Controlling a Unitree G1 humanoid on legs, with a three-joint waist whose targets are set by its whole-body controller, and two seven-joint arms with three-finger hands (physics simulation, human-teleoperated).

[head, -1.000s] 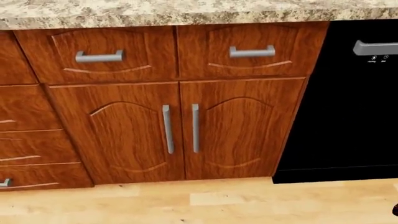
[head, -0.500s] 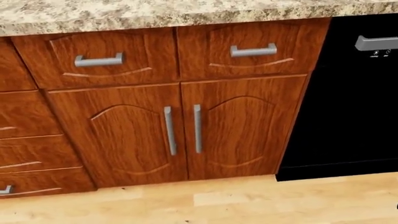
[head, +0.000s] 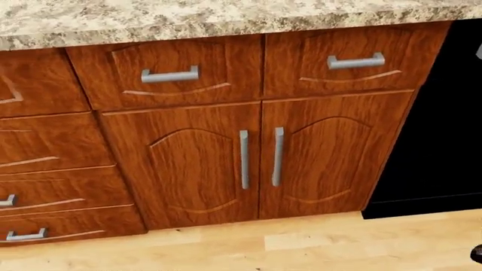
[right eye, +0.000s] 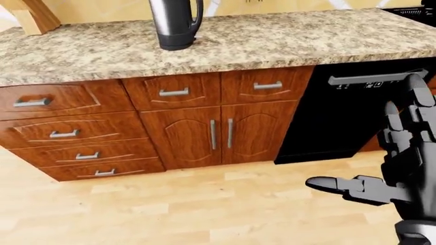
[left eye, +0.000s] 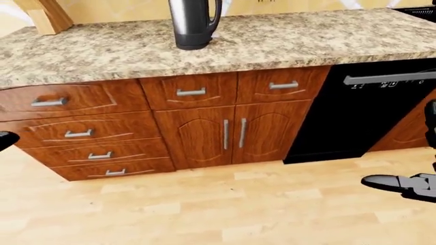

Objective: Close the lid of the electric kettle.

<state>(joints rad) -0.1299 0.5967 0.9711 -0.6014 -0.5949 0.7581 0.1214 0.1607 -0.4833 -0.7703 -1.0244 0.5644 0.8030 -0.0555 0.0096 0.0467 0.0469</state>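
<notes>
The electric kettle (right eye: 176, 23), steel with a black handle and base, stands on the granite counter (right eye: 286, 41) at the top of the eye views. Its top is cut off by the picture's edge, so the lid is hidden. My right hand (right eye: 368, 143) hangs low at the right, far from the kettle, fingers spread and empty; it also shows in the left-eye view (left eye: 409, 185). A dark bit at the left edge (left eye: 5, 139) looks like my left hand, with its fingers out of sight. The head view shows the counter edge, drawers, cabinet doors (head: 226, 164), a strip of the dishwasher and the floor.
Wooden drawers (left eye: 88, 135) and cabinet doors (left eye: 231, 133) run under the counter. A black dishwasher (left eye: 354, 112) stands to their right. A wooden block (left eye: 44, 15) sits on the counter at the top left. Light wood floor (left eye: 204, 204) lies between me and the cabinets.
The whole head view has shifted: the cabinets have slid right in the picture and the dishwasher is nearly out of it. The camera has moved, not the things.
</notes>
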